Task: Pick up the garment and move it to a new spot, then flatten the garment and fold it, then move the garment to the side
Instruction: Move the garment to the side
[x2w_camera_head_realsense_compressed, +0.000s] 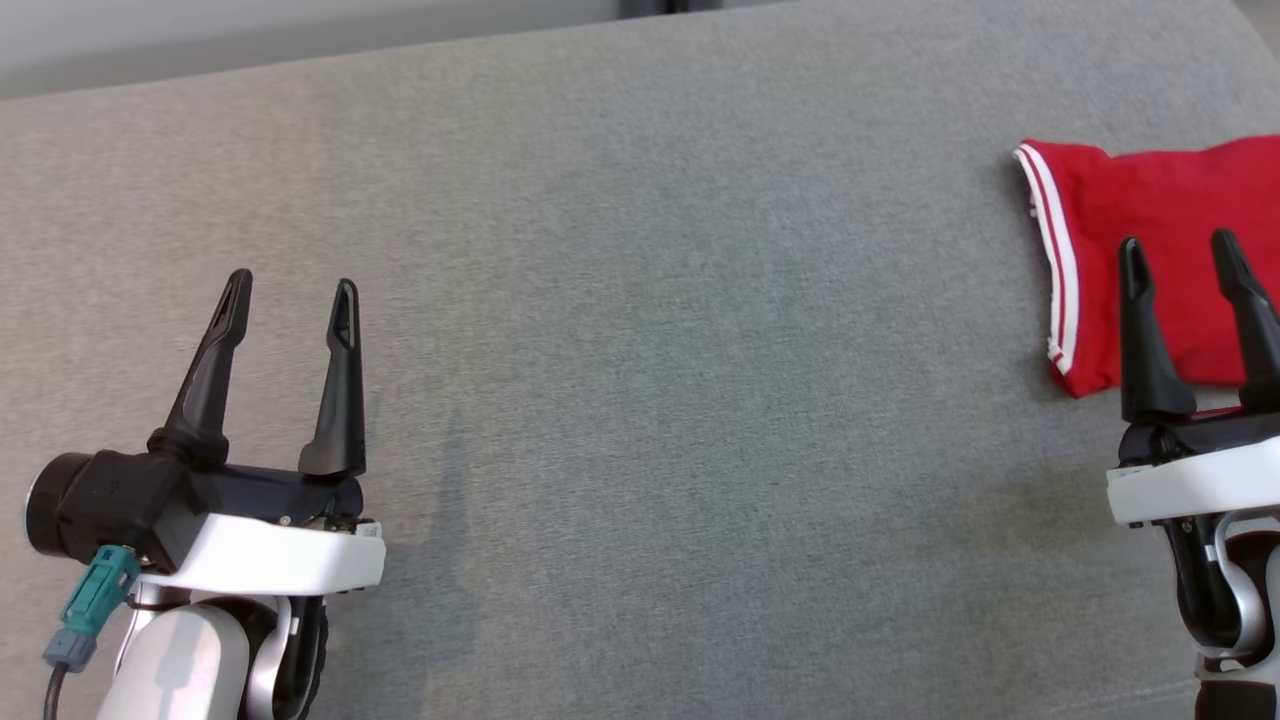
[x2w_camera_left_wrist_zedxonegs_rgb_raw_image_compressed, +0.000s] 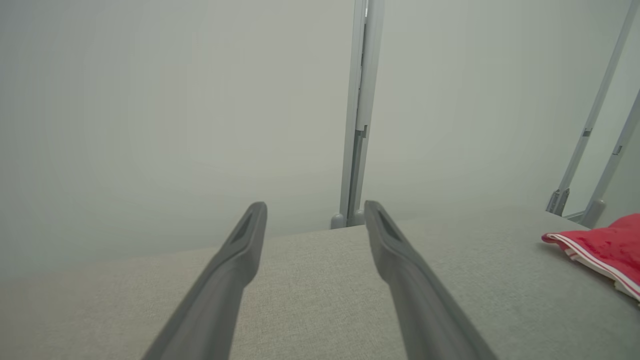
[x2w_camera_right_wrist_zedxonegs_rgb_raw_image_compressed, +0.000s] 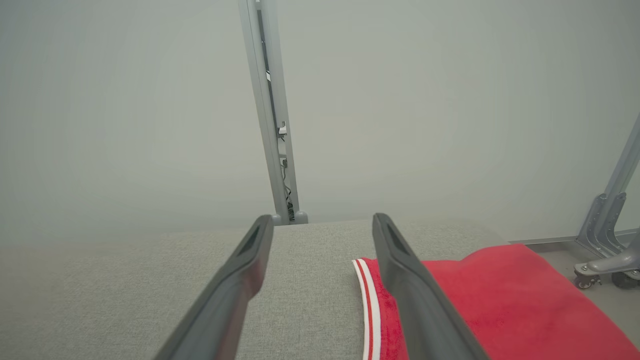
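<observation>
- Garment (x2w_camera_head_realsense_compressed: 1150, 230): red, folded flat at the bench's (x2w_camera_head_realsense_compressed: 640, 350) right edge, apparently set aside as the task requires.
- Left gripper (x2w_camera_head_realsense_compressed: 292, 290), right gripper (x2w_camera_head_realsense_compressed: 1180, 250): fingers apart, empty, since nothing apparently remains to grasp.

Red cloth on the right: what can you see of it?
The red garment looks like soft knit fabric, with a white-striped band along its left edge. It lies fairly flat on the grey cloth surface, at the far right, partly cut off by the picture. The open right claw stands in front of it, holding nothing.
</observation>
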